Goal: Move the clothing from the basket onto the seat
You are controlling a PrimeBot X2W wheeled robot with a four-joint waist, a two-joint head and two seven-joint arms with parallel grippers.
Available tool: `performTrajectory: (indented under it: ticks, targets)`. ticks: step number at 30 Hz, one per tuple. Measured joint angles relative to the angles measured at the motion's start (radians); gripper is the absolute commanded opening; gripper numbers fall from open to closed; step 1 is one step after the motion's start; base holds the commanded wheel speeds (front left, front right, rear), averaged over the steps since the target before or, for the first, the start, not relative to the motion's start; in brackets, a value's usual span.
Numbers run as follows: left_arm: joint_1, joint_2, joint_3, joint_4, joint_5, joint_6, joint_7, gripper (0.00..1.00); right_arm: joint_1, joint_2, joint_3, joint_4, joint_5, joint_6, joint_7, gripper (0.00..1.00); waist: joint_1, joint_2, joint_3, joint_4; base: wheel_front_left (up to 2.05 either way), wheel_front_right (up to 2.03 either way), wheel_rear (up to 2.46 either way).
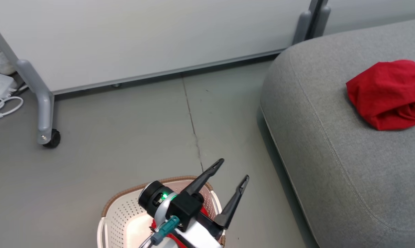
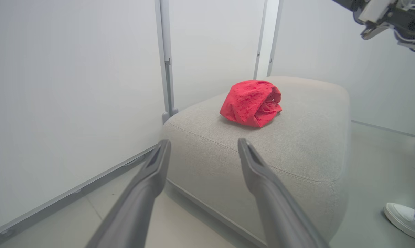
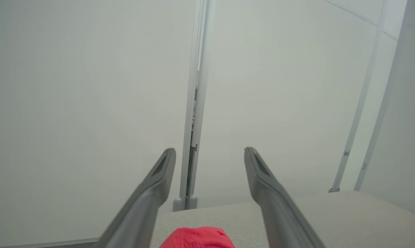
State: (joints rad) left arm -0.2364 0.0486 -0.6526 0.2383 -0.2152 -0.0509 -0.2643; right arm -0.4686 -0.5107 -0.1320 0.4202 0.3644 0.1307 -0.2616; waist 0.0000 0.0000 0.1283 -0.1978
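Observation:
One red piece of clothing [image 1: 388, 93] lies crumpled on the grey seat [image 1: 331, 155] at the right. Its folds show in the left wrist view [image 2: 252, 101], on top of the seat [image 2: 297, 148]. The white basket [image 1: 125, 213] with a brown rim stands on the floor at the bottom. A bit of red clothing [image 1: 205, 213] shows inside it, mostly hidden under my left wrist. Above the basket's right side my left gripper [image 1: 234, 169] [image 2: 204, 142] is open and empty, pointing toward the seat. My right gripper [image 3: 210, 151] is open and empty above the red garment [image 3: 197, 238].
A white partition on grey legs with a caster [image 1: 51, 137] stands behind the floor. Cables and a white power strip [image 1: 1, 100] lie at the far left. A person's white shoe [image 2: 405, 217] is beside the seat. Part of my right arm [image 2: 393, 17] hangs high.

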Motion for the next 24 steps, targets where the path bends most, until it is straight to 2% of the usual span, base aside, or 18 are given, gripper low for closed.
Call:
performTrajectory:
  ticks: [6, 11, 17, 18, 24]
  targets:
    - [0.049, -0.001, 0.091, -0.025, -0.030, 0.019, 0.000, 1.00, 0.125, 0.075, 0.035, -0.205, 0.007, 0.000, 0.000, 1.00, 0.0000, 0.0000, -0.061, 0.034, 0.00, 0.00, 0.00]
    - [0.093, 0.001, 0.198, -0.038, -0.059, 0.039, 0.000, 1.00, 0.207, 0.127, 0.105, -0.313, 0.008, 0.000, 0.000, 1.00, 0.0000, 0.0000, -0.088, 0.071, 0.00, 0.00, 0.00]
    - [0.143, 0.001, 0.301, -0.049, -0.053, 0.055, 0.000, 1.00, 0.292, 0.196, 0.177, -0.373, -0.010, 0.000, 0.000, 1.00, 0.0000, 0.0000, -0.109, 0.118, 0.00, 0.00, 0.00]
    - [0.156, 0.000, 0.323, -0.049, -0.051, 0.055, 0.000, 1.00, 0.317, 0.226, 0.185, -0.376, -0.011, 0.000, 0.000, 1.00, 0.0000, 0.0000, -0.114, 0.134, 0.00, 0.00, 0.00]
    - [0.187, 0.000, 0.378, -0.045, -0.049, 0.063, 0.000, 1.00, 0.384, 0.298, 0.217, -0.347, -0.025, 0.000, 0.000, 1.00, 0.0000, 0.0000, -0.125, 0.174, 0.00, 0.00, 0.00]
